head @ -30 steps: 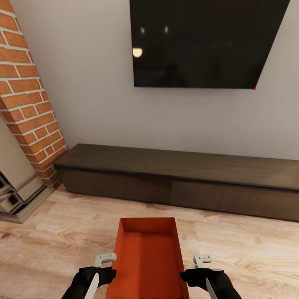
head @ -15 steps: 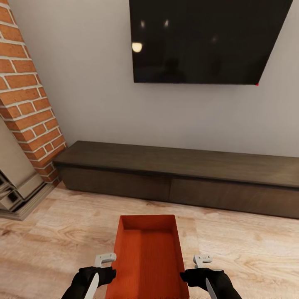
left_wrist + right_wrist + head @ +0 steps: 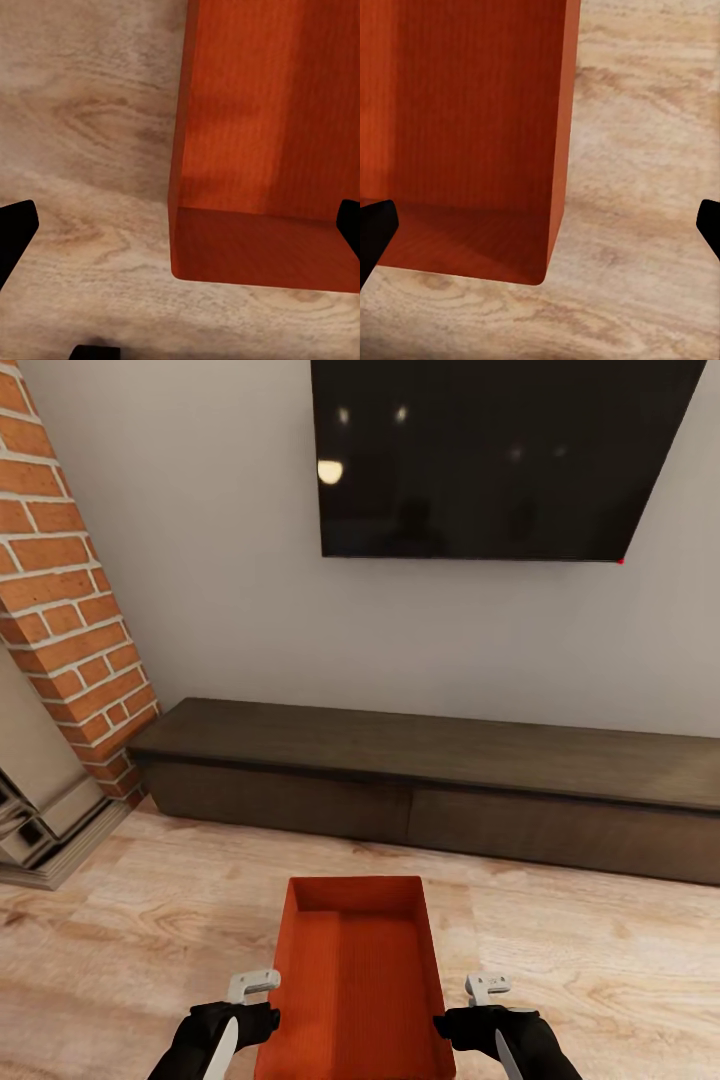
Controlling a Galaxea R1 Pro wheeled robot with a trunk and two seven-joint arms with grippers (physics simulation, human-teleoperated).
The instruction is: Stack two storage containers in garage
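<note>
Now my left gripper [image 3: 232, 1028] and right gripper [image 3: 500, 1025] sit wide apart, open above the red bin [image 3: 355, 980] on the wood floor [image 3: 150, 950].

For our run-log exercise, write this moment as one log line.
room: living room, wood floor | facing: TV, low cabinet | carried: nothing | both grippers: open | second container: unseen

red-orange storage container [image 3: 262, 150] corner over wood-plank floor [image 3: 82, 150], black claw tips wide apart
</note>
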